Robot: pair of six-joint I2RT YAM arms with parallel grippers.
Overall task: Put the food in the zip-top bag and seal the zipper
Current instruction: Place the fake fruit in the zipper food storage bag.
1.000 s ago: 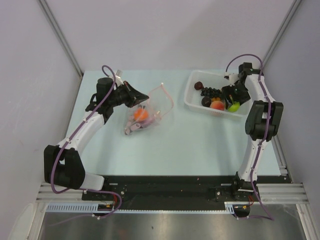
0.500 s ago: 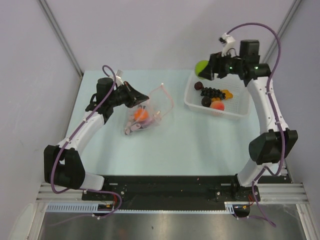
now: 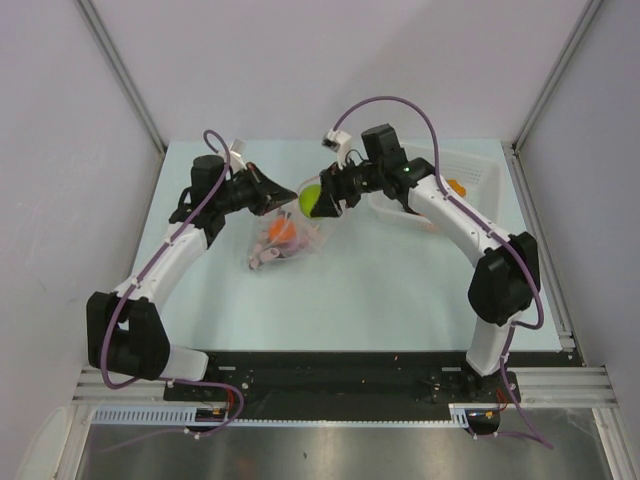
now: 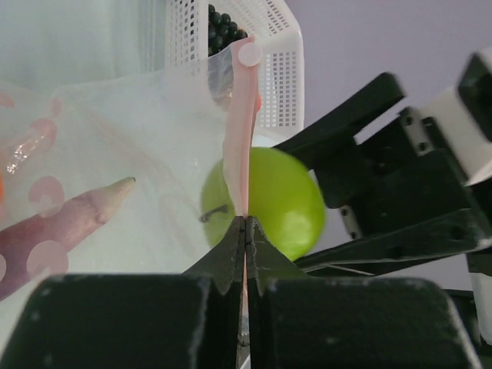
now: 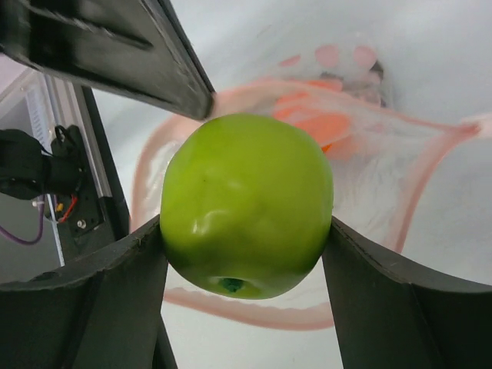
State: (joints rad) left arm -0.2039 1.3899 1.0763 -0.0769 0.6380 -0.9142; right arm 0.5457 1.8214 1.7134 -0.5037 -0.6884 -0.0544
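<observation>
My left gripper [image 3: 287,192] is shut on the pink-red zipper [image 4: 243,138] and holds up one edge of the clear zip-top bag [image 3: 292,238], so its mouth is open. My right gripper [image 3: 318,200] is shut on the green apple [image 3: 311,200] and holds it right at the bag's mouth, next to my left fingers. The apple fills the right wrist view [image 5: 246,204] between my pads, with the open zipper rim [image 5: 307,315] below it. An orange ball [image 3: 281,229] and a pink piece [image 3: 268,256] lie inside the bag. The apple shows behind the strip in the left wrist view [image 4: 280,201].
The white perforated basket [image 3: 480,170] stands at the back right, partly hidden by my right arm, with an orange piece [image 3: 457,186] showing in it. In the left wrist view the basket [image 4: 273,54] holds the dark grape cluster [image 4: 224,31].
My right gripper took the green apple out of the basket, lifted it and carried it left to the bag's mouth. My left gripper has kept still, holding the bag's edge.
</observation>
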